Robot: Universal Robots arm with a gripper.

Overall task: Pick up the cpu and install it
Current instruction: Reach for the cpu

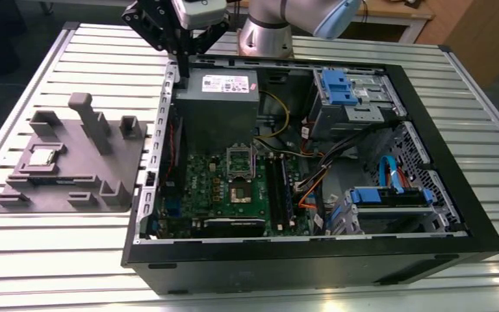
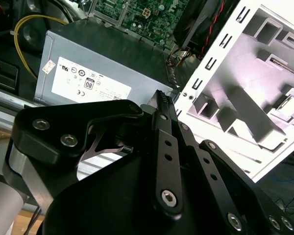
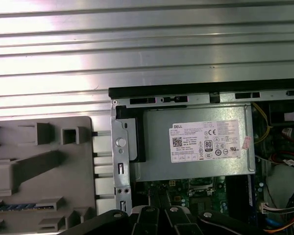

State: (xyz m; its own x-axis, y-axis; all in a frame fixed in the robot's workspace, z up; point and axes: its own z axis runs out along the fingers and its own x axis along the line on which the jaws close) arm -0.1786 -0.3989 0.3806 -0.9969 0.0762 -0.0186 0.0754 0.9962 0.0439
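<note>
Cpu (image 1: 41, 156) on grey fixture (image 1: 115, 166) — pincer (image 1: 182, 65) closed, empty, well apart; arm (image 1: 271, 29) cropped.

I'm working in what looks like a robotics lab or test cell rather than a home or office. The worktop (image 1: 50, 260) is a ribbed aluminium plate across the whole exterior view, and the arm's grey base (image 1: 265, 39) stands at its top-centre edge. An opened desktop computer case (image 1: 319, 263) lies on its side over the middle and right of the frame, a grey moulded parts fixture (image 1: 124, 162) sits at the left, and wooden furniture (image 1: 462, 26) shows in the upper right corner.
</note>
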